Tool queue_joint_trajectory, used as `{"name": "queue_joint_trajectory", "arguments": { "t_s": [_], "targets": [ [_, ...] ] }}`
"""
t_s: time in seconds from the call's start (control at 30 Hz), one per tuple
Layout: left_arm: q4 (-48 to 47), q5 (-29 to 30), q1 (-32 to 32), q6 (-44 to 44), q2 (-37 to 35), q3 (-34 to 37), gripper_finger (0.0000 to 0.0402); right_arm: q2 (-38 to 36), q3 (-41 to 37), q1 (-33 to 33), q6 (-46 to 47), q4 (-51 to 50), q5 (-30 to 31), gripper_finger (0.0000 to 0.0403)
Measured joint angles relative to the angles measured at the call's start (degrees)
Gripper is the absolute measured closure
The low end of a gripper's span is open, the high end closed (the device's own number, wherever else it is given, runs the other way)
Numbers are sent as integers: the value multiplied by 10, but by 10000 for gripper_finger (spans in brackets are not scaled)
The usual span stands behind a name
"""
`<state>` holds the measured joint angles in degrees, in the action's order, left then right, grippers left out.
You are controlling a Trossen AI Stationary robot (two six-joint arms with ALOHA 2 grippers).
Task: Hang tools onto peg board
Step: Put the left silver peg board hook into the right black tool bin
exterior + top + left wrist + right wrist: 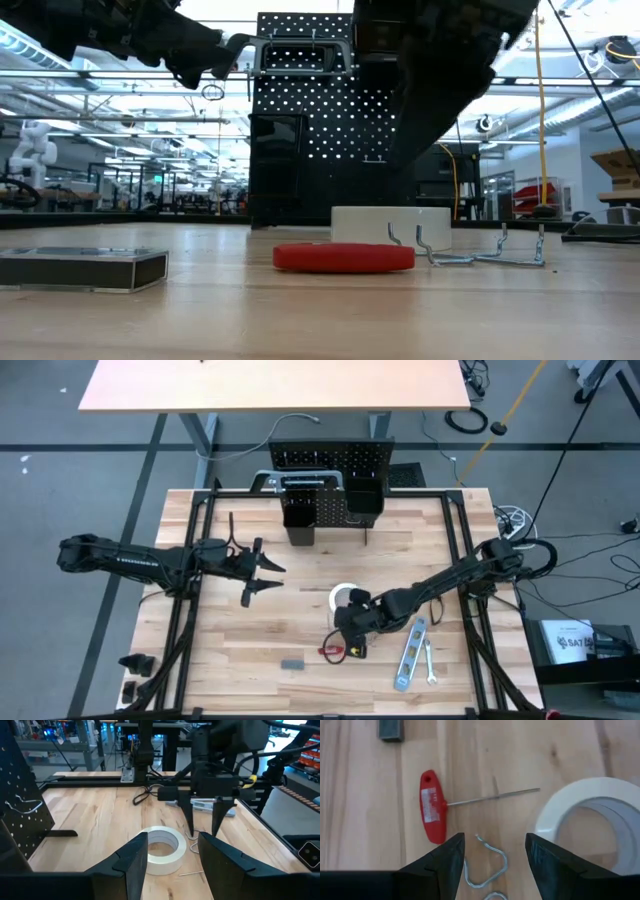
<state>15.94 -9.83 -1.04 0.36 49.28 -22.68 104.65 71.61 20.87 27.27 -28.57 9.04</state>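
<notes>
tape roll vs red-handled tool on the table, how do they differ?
Colour: the tape roll is white; the red-handled tool has a red grip with a thin bare metal shaft.
Shape: the tape roll is a wide ring with an open middle; the red-handled tool is a T, its shaft sticking out sideways from the handle.
Height: in the low view the tape roll stands taller than the red-handled tool.
Shared: both lie flat on the table, ungripped.
</notes>
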Motion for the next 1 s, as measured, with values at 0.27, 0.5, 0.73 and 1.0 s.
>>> {"name": "queue_joint_trajectory", "arguments": {
  "t_s": [0.27,0.5,0.73,1.0],
  "targets": [
    [-1,0,0,-1,0,0,224,35,-1,12,-17,2,-4,200],
    [0,0,0,-9,0,0,224,59,-2,15,-33,31,-2,202],
    [-2,0,0,-11,0,0,224,60,-1,15,-41,47,-4,249],
    [-2,0,0,-11,0,0,224,75,-1,17,-44,54,-4,282]
  ]
}}
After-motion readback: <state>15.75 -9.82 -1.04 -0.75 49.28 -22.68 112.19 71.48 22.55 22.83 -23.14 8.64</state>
